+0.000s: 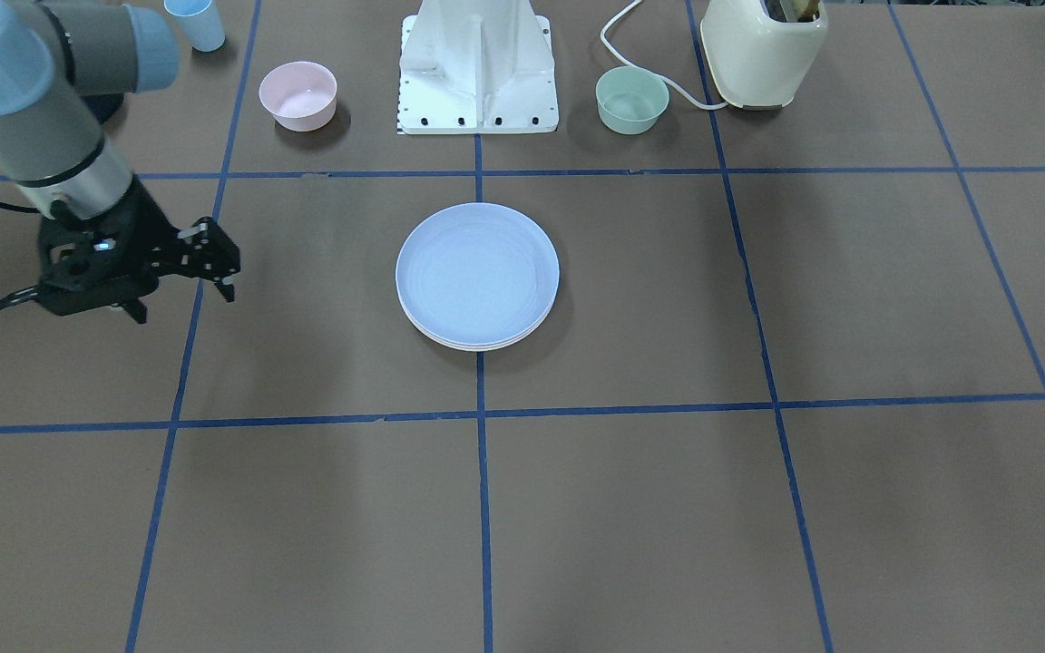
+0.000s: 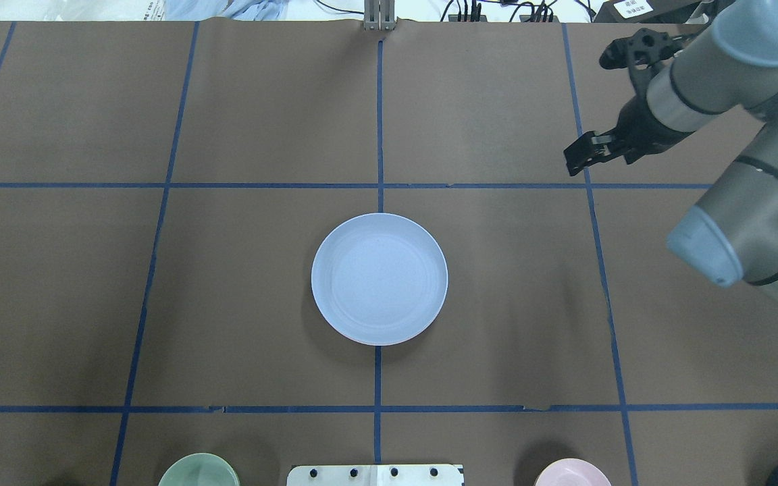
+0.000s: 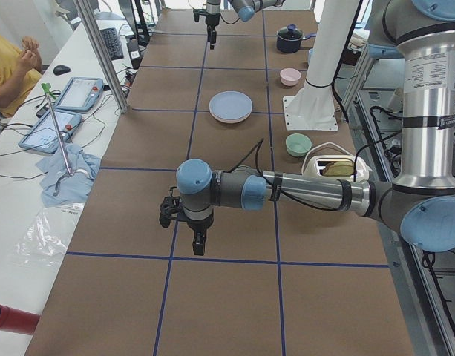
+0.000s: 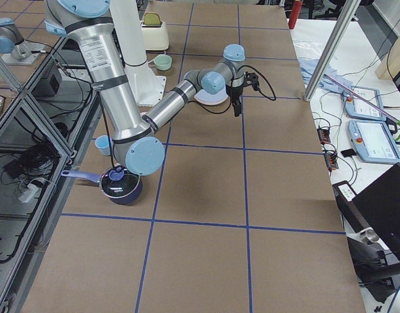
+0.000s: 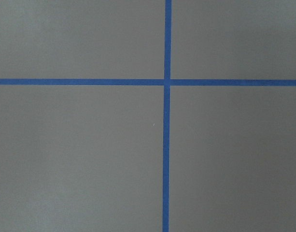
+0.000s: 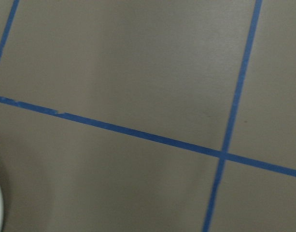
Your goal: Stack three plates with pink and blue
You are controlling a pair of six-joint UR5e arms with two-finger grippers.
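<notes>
A: Whereabouts of the plate stack [image 1: 477, 272]?
B: Dead centre of the table [image 1: 668, 508], blue plate [image 2: 379, 277] on top, pale rims peeking out beneath at 6 o'clock in the front-facing view; too thin to count
A: And the right gripper [image 1: 185, 304]?
B: Spread apart, clasping nothing, hanging well apart from the stack at about 2 o'clock in the overhead view
A: Left gripper [image 3: 197, 243]?
B: Seen only from the side view, so cannot tell whether parted or closed
A: Handling?
B: Probably light, stiff moulded plastic, smooth and likely slippery, not very fragile; best pinched across the raised rim, one finger inside the lip and one outside, since apt to skate if nudged flat
</notes>
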